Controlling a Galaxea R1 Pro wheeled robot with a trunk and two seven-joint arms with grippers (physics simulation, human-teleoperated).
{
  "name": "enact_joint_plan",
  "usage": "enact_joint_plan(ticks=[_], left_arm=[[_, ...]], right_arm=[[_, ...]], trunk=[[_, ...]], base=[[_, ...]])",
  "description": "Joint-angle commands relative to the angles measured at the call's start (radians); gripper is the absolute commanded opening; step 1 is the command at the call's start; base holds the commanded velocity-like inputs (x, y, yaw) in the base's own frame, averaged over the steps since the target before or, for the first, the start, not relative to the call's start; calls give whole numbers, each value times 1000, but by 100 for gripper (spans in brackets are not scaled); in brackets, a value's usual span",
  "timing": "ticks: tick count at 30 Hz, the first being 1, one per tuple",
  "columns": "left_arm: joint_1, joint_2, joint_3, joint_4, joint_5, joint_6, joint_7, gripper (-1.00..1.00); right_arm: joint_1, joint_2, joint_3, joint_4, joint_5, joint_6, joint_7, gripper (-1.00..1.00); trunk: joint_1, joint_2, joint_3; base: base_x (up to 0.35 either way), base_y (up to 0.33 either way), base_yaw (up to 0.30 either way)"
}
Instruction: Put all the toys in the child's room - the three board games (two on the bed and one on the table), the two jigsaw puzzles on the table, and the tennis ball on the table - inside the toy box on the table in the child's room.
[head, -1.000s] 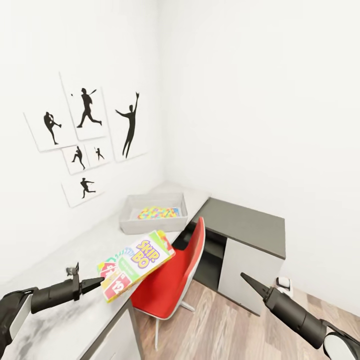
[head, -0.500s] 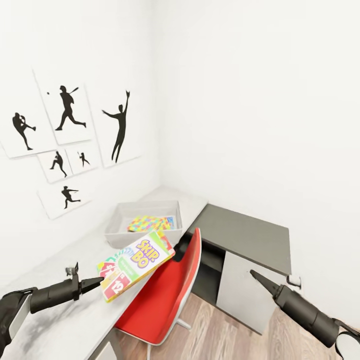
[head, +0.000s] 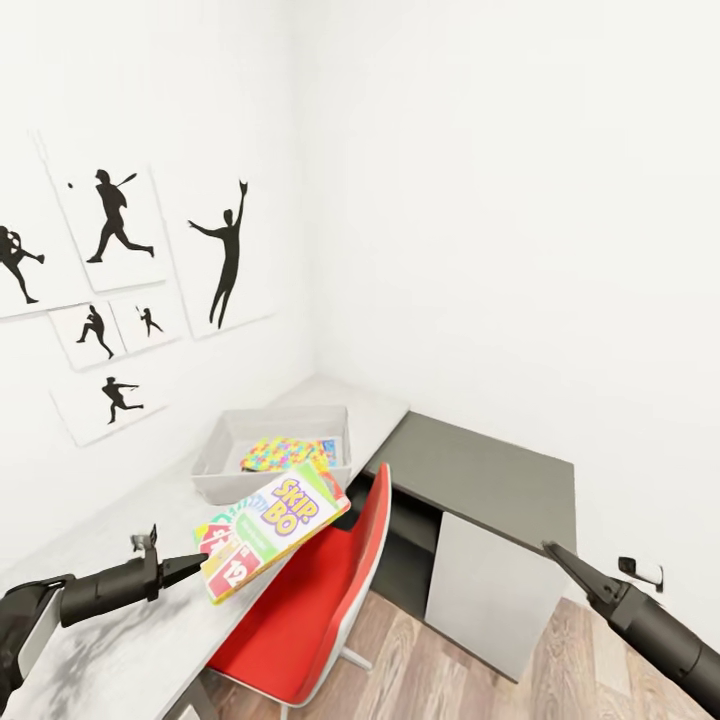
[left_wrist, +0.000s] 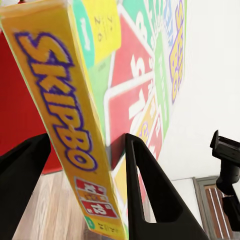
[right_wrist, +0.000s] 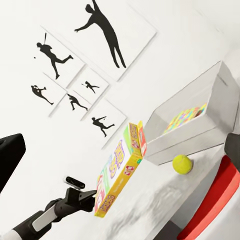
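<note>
My left gripper (head: 198, 567) is shut on one corner of a Skip-Bo board game (head: 272, 530), holding it tilted above the pale table (head: 130, 640). The left wrist view has the board game (left_wrist: 75, 115) wedged between both black fingers (left_wrist: 150, 195). Beyond it on the table sits the light-grey toy box (head: 215, 462) with a jigsaw puzzle (head: 285, 452) lying inside. In the right wrist view a tennis ball (right_wrist: 182, 164) rests on the table just beside the toy box (right_wrist: 200, 127). My right gripper (head: 552, 550) hangs open over the floor, holding nothing.
A red chair (head: 320, 590) is tucked against the table's edge below the held game. A lower dark-grey cabinet (head: 480, 475) fills the corner to the right. Black athlete pictures (head: 110, 215) hang on the left wall. Wood-plank floor (head: 480, 670) lies between chair and cabinet.
The camera has swung, sliding the wall pictures and toy box leftward in view. My right arm has moved outward to the right and lower. The left gripper keeps the game in the same hold.
</note>
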Motion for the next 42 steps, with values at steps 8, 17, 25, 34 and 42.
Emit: enact_joint_plan(ticks=[8,17,25,34,42], left_arm=[[-1,-2,0,0,2,10,-1,-100],[-1,-4,0,0,2,10,-1,-100],[-1,-5,0,0,2,10,-1,-100],[-1,-5,0,0,2,3,0,-100],[-1,-5,0,0,2,2,0,-100]], right_arm=[[0,0,-2,-1,-6,7,0,100],[0,1,0,-1,-6,6,1,100],[0,1,0,-1,-6,1,2,100],[0,1,0,-1,-6,-1,0,100],[0,1,0,-1,-5,1,-3,100]], trunk=[[1,-2,2],[1,-2,3],[1,-2,4],[1,-2,13],[1,-2,20]], base=[[142,-114,209],[99,-111,45],[4,-128,22],[65,-259,199],[170,-180,243]])
